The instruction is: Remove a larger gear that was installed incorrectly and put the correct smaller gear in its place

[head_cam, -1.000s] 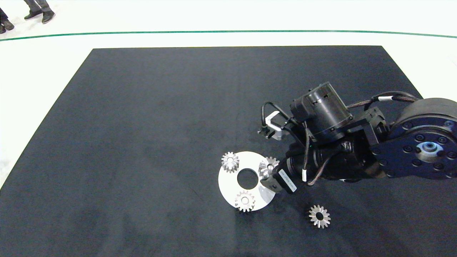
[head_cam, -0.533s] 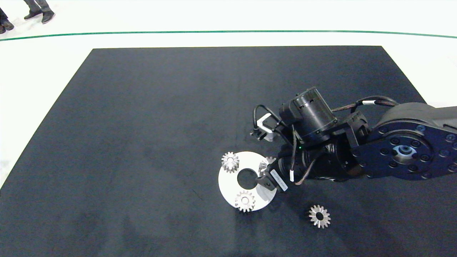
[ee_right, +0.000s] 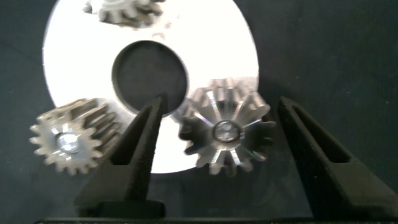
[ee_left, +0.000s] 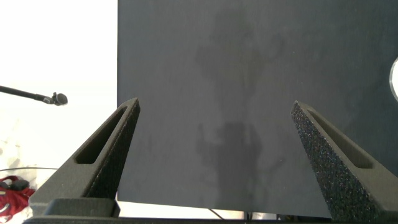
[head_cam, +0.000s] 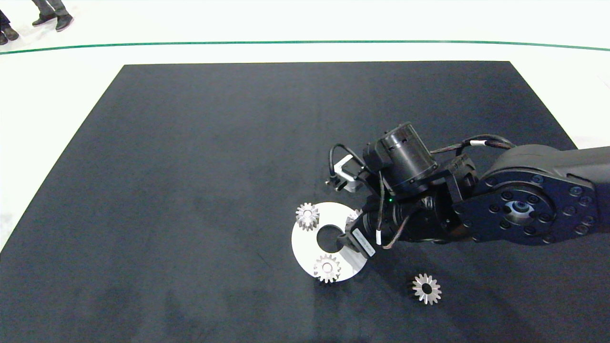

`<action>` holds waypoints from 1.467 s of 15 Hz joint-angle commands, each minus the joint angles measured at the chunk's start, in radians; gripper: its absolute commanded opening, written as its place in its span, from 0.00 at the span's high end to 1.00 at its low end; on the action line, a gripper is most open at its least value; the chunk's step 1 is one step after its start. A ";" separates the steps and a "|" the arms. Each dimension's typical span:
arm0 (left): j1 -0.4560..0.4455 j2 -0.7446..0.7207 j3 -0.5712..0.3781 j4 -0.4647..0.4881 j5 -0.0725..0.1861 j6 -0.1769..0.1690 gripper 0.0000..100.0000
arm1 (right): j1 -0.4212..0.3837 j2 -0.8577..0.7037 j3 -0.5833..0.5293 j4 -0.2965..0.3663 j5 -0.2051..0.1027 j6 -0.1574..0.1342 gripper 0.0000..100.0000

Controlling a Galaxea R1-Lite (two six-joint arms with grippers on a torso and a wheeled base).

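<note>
Two spread fingers of the right gripper (ee_right: 217, 134) straddle the larger gear (ee_right: 225, 132) seated on the white disc (ee_right: 74, 68); we judge removal underway. Next: close, lift. Smaller gear (head_cam: 426, 288) waits beside the disc.

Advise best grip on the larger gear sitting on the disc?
Grip the larger gear across its toothed rim, coming straight down. It lies flat on the white disc, centre seemingly pinned, and the right gripper already hangs above it, jaws open either side.
</note>
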 commanded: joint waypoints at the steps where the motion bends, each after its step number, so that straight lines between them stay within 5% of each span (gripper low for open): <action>1: 0.001 -0.005 0.001 0.005 0.001 0.002 0.00 | 0.007 -0.007 0.002 0.004 -0.002 0.000 0.32; 5: 0.001 -0.007 0.001 0.004 0.001 0.002 0.00 | 0.011 -0.004 0.008 0.007 -0.037 0.000 0.41; 22: -0.001 -0.011 0.003 0.004 0.001 0.004 0.00 | 0.028 -0.058 0.057 -0.002 -0.054 0.004 0.75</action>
